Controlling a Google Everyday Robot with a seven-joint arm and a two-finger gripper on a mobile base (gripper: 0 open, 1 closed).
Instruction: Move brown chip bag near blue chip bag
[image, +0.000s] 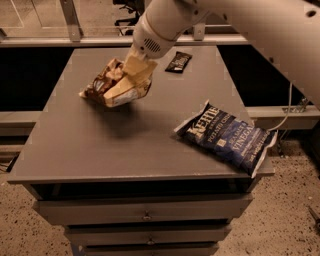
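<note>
The gripper (131, 82) of the white arm is located above the far left part of the grey metal table (100, 150), with the arm reaching in from the far right corner. Its cream fingers (139, 69) are closed on the crinkly brown chip bag (107, 87) with cream-yellow edges. The bag is held tilted and clear of the table surface, and a shadow is cast beneath it. The dark navy blue chip bag (225, 137) with white lettering is laid flat at the right edge near the front right corner, well apart from the held bag. A small dark bar wrapper (178, 61) is noted near the far edge.
</note>
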